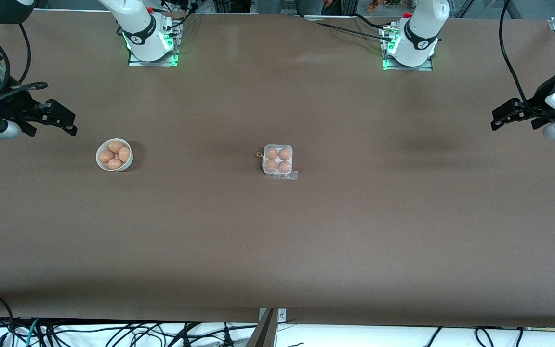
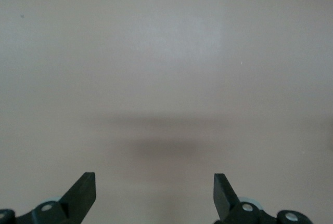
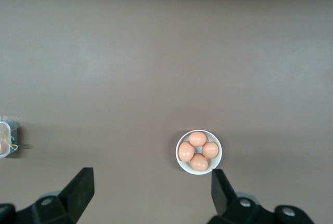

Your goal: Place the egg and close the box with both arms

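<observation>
The clear-plastic box (image 1: 277, 160) sits mid-table with several brown eggs filling its cells. Its transparent lid appears to lie down over them, and a clear tab sticks out on the side nearer the front camera. Its edge also shows in the right wrist view (image 3: 5, 141). My right gripper (image 1: 68, 123) is open and empty, up over the right arm's end of the table next to the bowl; its own view shows it (image 3: 152, 180). My left gripper (image 1: 496, 120) is open and empty over the left arm's end, with only bare table below it in its view (image 2: 154, 182).
A round white bowl (image 1: 99, 159) with several brown eggs stands toward the right arm's end; it also shows in the right wrist view (image 3: 179, 161). The brown table (image 1: 277, 250) spreads wide around the box. Cables hang along the front edge.
</observation>
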Robot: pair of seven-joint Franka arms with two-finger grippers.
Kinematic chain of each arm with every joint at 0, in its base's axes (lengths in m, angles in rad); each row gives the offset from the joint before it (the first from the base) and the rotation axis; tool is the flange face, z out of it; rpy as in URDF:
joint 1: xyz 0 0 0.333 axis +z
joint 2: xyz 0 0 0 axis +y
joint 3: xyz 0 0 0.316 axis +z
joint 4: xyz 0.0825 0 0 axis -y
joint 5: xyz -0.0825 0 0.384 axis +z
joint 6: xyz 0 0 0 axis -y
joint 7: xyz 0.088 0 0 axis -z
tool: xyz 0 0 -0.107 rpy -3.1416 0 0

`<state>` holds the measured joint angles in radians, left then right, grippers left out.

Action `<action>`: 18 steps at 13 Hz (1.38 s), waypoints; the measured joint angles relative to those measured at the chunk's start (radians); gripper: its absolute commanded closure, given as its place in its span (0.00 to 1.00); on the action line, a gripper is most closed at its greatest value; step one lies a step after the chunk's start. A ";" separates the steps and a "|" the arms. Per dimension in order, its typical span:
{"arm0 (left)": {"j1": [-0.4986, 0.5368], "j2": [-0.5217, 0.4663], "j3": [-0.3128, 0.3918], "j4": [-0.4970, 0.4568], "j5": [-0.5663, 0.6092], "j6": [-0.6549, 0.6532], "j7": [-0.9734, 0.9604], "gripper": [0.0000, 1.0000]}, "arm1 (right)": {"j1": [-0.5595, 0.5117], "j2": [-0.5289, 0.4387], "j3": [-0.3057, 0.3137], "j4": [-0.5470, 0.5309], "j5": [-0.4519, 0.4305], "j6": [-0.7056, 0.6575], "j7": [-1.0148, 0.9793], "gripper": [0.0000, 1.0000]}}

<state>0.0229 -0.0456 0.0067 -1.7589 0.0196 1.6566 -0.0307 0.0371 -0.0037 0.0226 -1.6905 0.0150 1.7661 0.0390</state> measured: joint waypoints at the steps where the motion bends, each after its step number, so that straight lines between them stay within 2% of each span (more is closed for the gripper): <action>1: 0.000 0.000 -0.006 0.000 0.000 -0.011 0.000 0.00 | 0.000 0.000 0.000 0.000 -0.004 0.000 0.000 0.00; 4: -0.002 0.000 -0.021 -0.002 0.000 -0.016 0.000 0.00 | -0.001 0.006 0.000 0.000 -0.026 0.002 0.000 0.00; 18: 0.005 0.015 -0.019 -0.003 0.000 -0.018 0.000 0.00 | -0.001 0.009 0.000 0.000 -0.028 0.003 0.000 0.00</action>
<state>0.0278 -0.0307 -0.0126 -1.7624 0.0195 1.6382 -0.0307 0.0357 0.0050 0.0225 -1.6905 -0.0132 1.7687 0.0392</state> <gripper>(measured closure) 0.000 0.000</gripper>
